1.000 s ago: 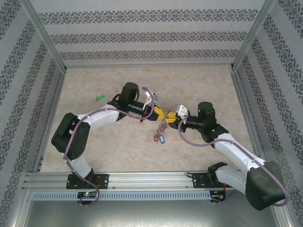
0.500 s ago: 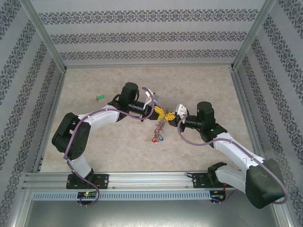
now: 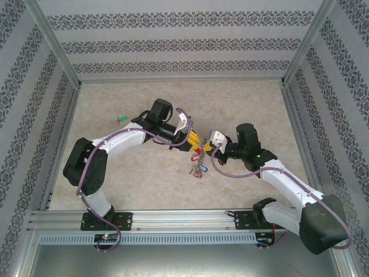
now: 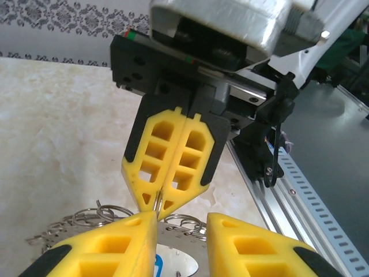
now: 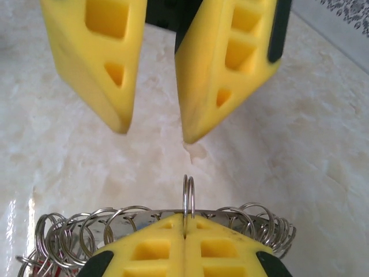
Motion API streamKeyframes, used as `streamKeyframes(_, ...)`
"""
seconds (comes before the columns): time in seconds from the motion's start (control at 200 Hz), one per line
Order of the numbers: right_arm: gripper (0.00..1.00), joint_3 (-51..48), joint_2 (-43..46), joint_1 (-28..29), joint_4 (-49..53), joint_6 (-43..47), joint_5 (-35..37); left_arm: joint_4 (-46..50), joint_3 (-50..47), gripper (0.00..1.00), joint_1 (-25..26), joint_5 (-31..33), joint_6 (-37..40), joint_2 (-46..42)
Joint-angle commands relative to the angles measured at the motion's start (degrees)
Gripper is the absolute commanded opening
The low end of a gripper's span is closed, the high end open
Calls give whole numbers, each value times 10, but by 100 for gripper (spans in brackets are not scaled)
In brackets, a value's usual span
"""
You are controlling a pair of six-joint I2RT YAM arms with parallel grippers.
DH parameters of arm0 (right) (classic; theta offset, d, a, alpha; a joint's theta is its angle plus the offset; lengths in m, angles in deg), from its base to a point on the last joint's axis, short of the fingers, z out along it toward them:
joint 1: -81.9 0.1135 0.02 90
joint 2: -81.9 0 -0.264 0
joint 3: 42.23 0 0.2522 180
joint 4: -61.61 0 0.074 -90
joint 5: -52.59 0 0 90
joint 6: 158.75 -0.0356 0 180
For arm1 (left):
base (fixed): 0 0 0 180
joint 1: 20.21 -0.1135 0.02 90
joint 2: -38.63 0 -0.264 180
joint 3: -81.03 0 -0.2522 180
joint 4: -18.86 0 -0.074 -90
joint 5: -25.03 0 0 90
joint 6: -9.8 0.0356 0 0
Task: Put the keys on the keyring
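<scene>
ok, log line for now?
left gripper open | right gripper shut on keyring | tips facing, apart

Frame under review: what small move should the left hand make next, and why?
Probably draw the left hand back from the keyring: it stands open, clear of the ring, the right hand is shut on the keyring, and a green-tagged key lies loose on the table.

A robotics lab cell is showing: aluminium frame posts (image 3: 53, 43) are boxing in a marbled tabletop (image 3: 248, 101), patterned panels (image 3: 173, 43) are lining it, and a left arm (image 3: 118, 141) and right arm (image 3: 288, 182) are sitting bolted to a rail (image 3: 184, 219).
</scene>
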Motion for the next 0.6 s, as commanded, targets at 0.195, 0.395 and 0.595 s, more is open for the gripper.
streamKeyframes(0.195, 0, 77, 1, 20, 109, 93, 17, 0, -11, 28, 12, 40, 17, -2)
streamKeyframes(0.395, 0, 110, -17, 23, 151, 96, 21, -7, -8, 28, 26, 46, 27, -1)
streamKeyframes(0.595, 0, 132, -32, 24, 168, 94, 15, -10, 0, 25, 41, 50, 37, 10)
